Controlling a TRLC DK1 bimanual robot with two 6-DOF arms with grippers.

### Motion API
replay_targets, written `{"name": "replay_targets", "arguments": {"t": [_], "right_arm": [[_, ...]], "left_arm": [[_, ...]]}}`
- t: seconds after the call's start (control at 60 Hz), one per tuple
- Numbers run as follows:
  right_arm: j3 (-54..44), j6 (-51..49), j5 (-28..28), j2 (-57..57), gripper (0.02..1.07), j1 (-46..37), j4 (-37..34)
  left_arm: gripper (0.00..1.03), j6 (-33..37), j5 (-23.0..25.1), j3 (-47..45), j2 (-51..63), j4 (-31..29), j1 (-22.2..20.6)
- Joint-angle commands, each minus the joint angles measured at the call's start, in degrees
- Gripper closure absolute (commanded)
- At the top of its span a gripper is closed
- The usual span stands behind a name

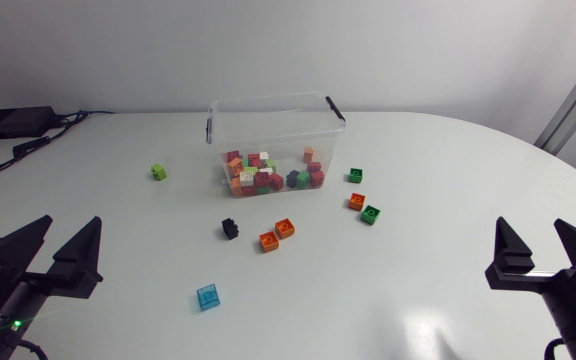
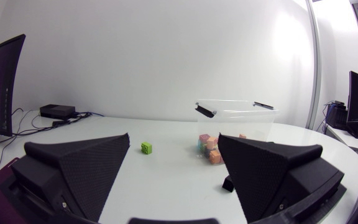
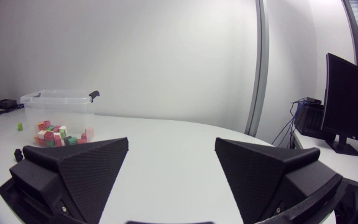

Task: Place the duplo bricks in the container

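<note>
A clear plastic container (image 1: pixel 275 120) with black handles stands at the table's back middle, holding several coloured duplo bricks (image 1: pixel 268 175). Loose bricks lie around it: a lime one (image 1: pixel 158 172) to its left, a black one (image 1: pixel 229 229), two orange ones (image 1: pixel 277 234), a light blue one (image 1: pixel 208 297), two dark green ones (image 1: pixel 355 175) (image 1: pixel 370 214) and another orange one (image 1: pixel 357 201). My left gripper (image 1: pixel 58 250) rests open at the near left, my right gripper (image 1: pixel 542 251) open at the near right, both empty. The left wrist view shows the container (image 2: pixel 238 118) and lime brick (image 2: pixel 146 147) ahead.
A black box with cables (image 1: pixel 13 122) sits at the table's far left corner. The white table (image 1: pixel 418 290) spreads between my two arms and the bricks.
</note>
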Motion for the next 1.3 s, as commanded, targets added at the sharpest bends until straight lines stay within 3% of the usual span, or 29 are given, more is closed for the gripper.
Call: {"name": "replay_targets", "arguments": {"t": [0.0,0.633,0.967,1.283], "right_arm": [[-1.0,1.4,-0.3,-0.2,0.06,0.4,-0.3],[1.7,1.2,-0.1,-0.3,0.06,0.6,-0.7],[10.7,1.3,-0.1,10.4,0.07,2.8,0.5],[18.2,1.3,-0.2,26.4,0.07,3.3,1.1]], "left_arm": [[0.04,0.1,0.2,-1.2,-0.4,0.6,-0.2],[0.05,0.0,0.2,3.7,2.0,0.2,0.6],[0.10,3.4,0.4,20.9,26.7,-1.2,1.0],[0.12,3.4,2.2,39.5,55.0,-12.8,1.8]]}}
